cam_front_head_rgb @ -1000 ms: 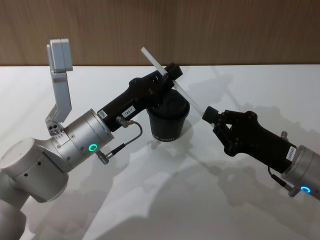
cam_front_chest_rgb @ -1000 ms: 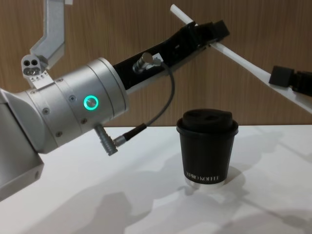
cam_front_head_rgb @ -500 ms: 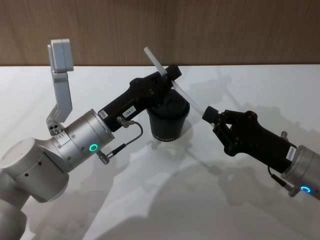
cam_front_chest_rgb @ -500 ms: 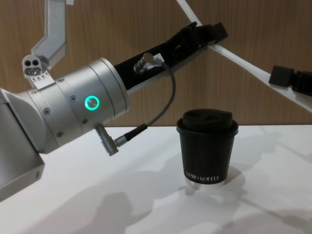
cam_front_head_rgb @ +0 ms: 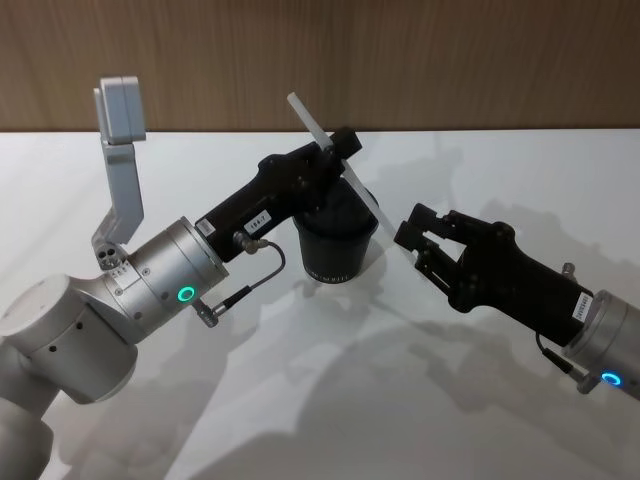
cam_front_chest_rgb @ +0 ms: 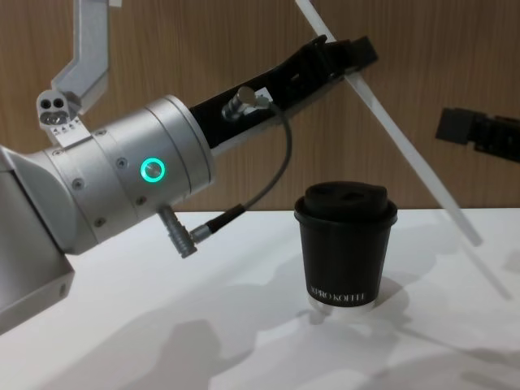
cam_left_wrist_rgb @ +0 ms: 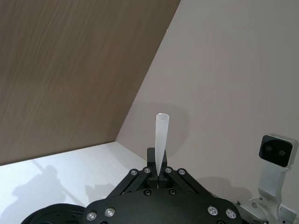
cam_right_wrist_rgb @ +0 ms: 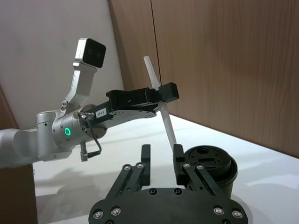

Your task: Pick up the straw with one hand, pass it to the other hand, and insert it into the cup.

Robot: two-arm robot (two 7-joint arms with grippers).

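Lettering in white, "XPRO KOFFEE", runs low on your black lidded cup (cam_front_chest_rgb: 345, 244), which stands upright on the white worktop (cam_front_head_rgb: 330, 400) before a wood wall (cam_front_head_rgb: 450, 60). A white label on the left gripper (cam_front_head_rgb: 340, 148) is too small to read. That gripper's jaws pinch the long, thin white straw (cam_front_chest_rgb: 406, 149) near its upper end, above the cup. It slants down to the cup's right, lower end by the right gripper's (cam_front_head_rgb: 415, 228) spread jaws.

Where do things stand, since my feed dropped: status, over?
Left gripper shut on straw, held slanted, lower end right of cup. Right gripper open, near that lower end. Straw not in cup; nothing blocking lid.
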